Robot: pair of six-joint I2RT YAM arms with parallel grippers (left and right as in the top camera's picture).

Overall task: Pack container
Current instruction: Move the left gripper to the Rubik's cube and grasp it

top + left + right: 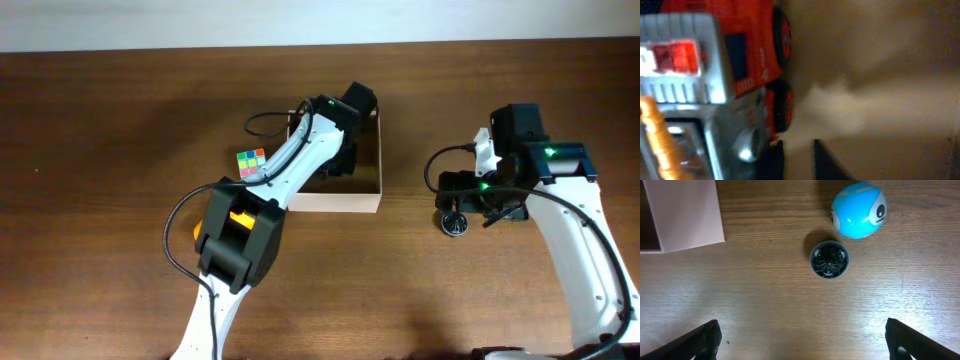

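Observation:
The container, a shallow box with white walls and a tan inside, stands at the table's middle. My left gripper reaches down into it. In the left wrist view its fingers are almost together with nothing between them, just above the tan floor. The left fingertip is at the wheel of a red and silver toy truck lying in the box. My right gripper is wide open and empty over the bare table, right of the container's white corner.
A small black round toy lies just ahead of the right fingers, also in the overhead view. A blue ball with an eye lies just beyond it. A colourful puzzle cube sits outside the container's left wall.

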